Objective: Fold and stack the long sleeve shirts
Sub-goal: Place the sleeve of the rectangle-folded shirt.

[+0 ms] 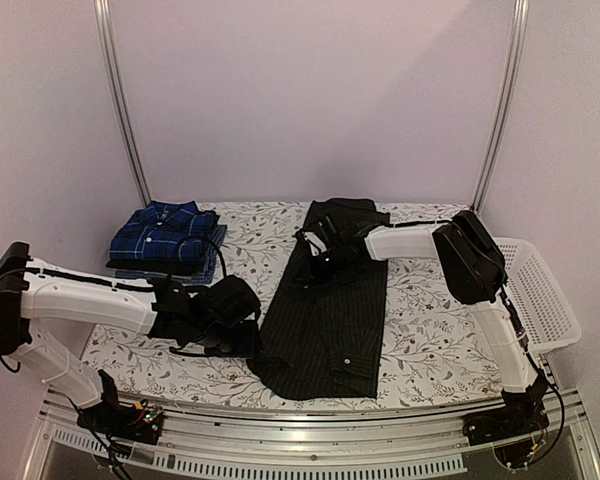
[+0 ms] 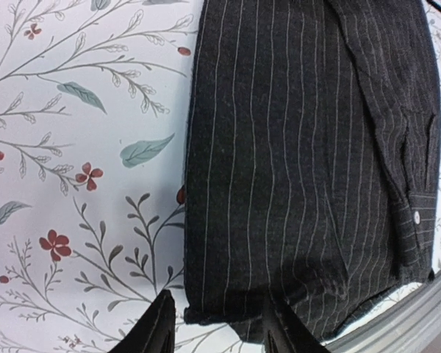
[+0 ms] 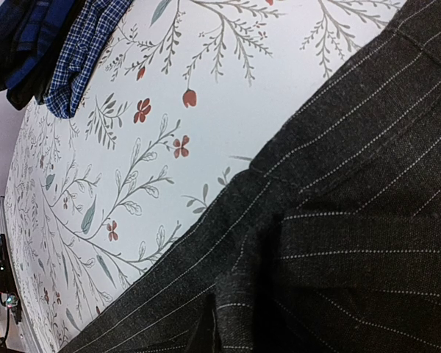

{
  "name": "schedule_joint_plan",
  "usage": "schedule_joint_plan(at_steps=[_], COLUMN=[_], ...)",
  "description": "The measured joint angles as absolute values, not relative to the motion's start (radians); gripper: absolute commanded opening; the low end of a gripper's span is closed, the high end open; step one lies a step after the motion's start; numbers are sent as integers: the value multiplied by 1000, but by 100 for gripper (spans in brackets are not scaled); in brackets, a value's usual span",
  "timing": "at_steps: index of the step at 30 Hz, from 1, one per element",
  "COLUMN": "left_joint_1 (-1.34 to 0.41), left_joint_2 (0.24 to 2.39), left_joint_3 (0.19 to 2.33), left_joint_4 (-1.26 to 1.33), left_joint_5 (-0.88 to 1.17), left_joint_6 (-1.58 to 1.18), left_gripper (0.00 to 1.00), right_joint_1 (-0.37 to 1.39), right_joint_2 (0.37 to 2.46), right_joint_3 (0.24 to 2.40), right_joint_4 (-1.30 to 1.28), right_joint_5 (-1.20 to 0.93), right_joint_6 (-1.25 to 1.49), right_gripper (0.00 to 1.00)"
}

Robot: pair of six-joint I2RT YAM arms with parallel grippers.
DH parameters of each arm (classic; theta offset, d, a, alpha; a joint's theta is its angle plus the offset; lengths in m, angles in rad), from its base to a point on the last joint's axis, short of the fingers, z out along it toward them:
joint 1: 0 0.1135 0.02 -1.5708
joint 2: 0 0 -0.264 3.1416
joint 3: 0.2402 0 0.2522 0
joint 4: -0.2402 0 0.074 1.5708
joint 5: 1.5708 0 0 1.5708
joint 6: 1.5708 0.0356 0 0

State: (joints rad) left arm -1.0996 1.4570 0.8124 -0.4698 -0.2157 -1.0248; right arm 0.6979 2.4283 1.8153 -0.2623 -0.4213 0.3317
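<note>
Now left pincer (image 2: 219, 323) stands apart astride pinstriped shirt (image 2: 294, 147); right pincer (image 3: 209, 334) clamps it.

light: soft, even | shadows: faint | wrist views: sharp

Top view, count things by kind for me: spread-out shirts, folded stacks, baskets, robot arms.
Spread-out shirts: 1, black pinstriped shirt
Folded stacks: 1, blue plaid shirt topmost
Baskets: 1, white mesh basket
Robot arms: 2, left arm, right arm
Total: 5
</note>
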Motion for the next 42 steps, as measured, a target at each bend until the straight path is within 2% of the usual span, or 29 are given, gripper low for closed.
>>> schedule_joint_plan(at_steps=[6,12,18,25,32,37,42], left_joint_1=[-1024,-1031,-1073,-1105,-1142,-1074,-924], left_joint_2=[1508,1516,1481,1484,1408,1332,1445], left_joint_3=[792,728,638,627,712,778,785], left_joint_4=[-357,-310,-293,-253,-406,-419,-363], left_joint_5=[-121,-8,81,128,96,80,100], left_joint_6=[-995,-991,-1015,-1033,-1029,-994,-904], left_gripper=[17,11,11,11,20,29,35], right_joint_1=[698,697,696,694,694,694,691], right_joint_2=[2431,2436,2437,2441,2441,2430,2392], right_joint_3=[1823,1832,1834,1840,1840,1840,1840], right_joint_4=[-271,-281,-283,-284,-286,-304,-379], right_joint_5=[-422,-425,-426,-430,-430,-411,-365], right_joint_6=[332,332,327,324,310,290,270], right_gripper=[0,0,0,0,0,0,0])
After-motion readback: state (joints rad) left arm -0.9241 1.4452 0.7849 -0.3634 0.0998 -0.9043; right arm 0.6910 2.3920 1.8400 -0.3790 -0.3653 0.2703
